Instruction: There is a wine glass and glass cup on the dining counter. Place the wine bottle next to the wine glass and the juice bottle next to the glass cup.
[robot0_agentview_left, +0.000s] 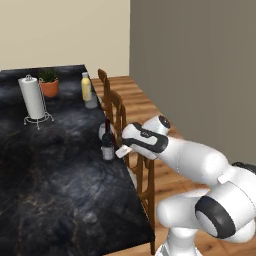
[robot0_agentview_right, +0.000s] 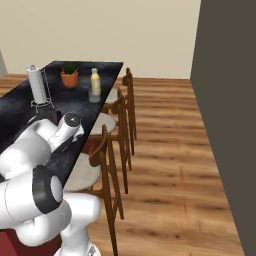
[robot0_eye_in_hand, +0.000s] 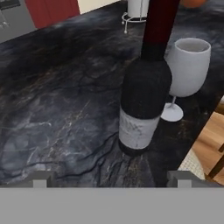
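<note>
Black marbled tabletop (robot0_agentview_left: 45, 165) of the dining island, chairs (robot0_agentview_right: 117, 145) along its right edge, wood floor beyond. My read of where things stand:

Wine bottle (robot0_eye_in_hand: 145, 83) is upright on the stone, just beside the wine glass (robot0_eye_in_hand: 186, 70) — close, but in the hand view I cannot tell whether the bottle's shoulder touches the bowl. Both sit near the chair-side edge of the tabletop. In the left base view the bottle (robot0_agentview_left: 107, 142) stands just in front of the end effector (robot0_agentview_left: 121, 150).

End effector: the two fingertips (robot0_eye_in_hand: 40, 179) rise at the bottom of the hand view, spread wide, pinching nothing; the bottle sits clear of them.

Juice bottle (robot0_agentview_left: 86, 86) is at the far end of the tabletop with the glass cup (robot0_agentview_left: 91, 101) just beside it. A paper towel holder (robot0_agentview_left: 34, 100) and a potted plant (robot0_agentview_left: 49, 82) stand near that end too.

Judgement: both pairings look placed, so little seems left but pulling the arm clear.

Risks from here:
- Any sideways sweep of the spread fingers could clip the bottle's body — it is tall and narrow and would tip.
- A tipped bottle would go straight into the thin-stemmed glass, which would topple easily.
- Both are near the edge, so a knock could send them to the floor.
</note>
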